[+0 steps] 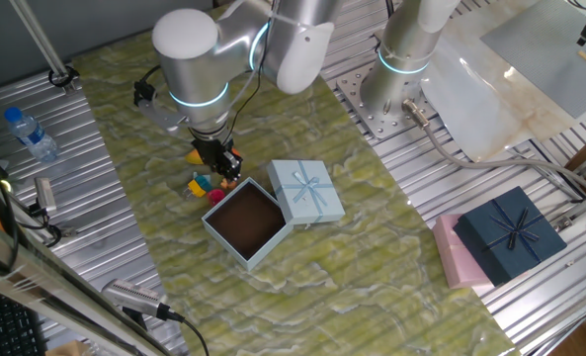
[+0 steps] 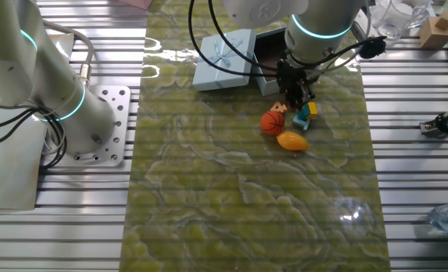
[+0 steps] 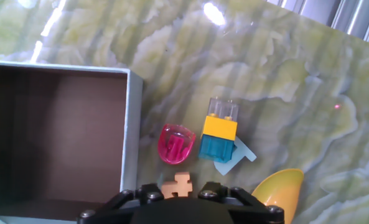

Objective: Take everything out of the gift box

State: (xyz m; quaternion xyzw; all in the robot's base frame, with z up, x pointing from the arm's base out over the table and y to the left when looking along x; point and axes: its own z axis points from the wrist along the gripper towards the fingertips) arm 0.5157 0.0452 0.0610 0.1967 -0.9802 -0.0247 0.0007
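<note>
Pincer (image 1: 231,178) state unclear, gift box (image 1: 246,223) empty, toys (image 3: 218,138) beside it, no readable writing.

Bright, even overhead light fills all views. White glare patches sit on the glossy tabletop (image 3: 221,15) in the hand view and the other fixed view. Shadows are soft and short. The gift box (image 3: 53,134) interior reads dark.

Matt cardboard gift box (image 3: 132,124), glossy translucent plastic magenta piece (image 3: 174,144), and glossy marbled table cover (image 3: 284,74) reflecting lights
</note>
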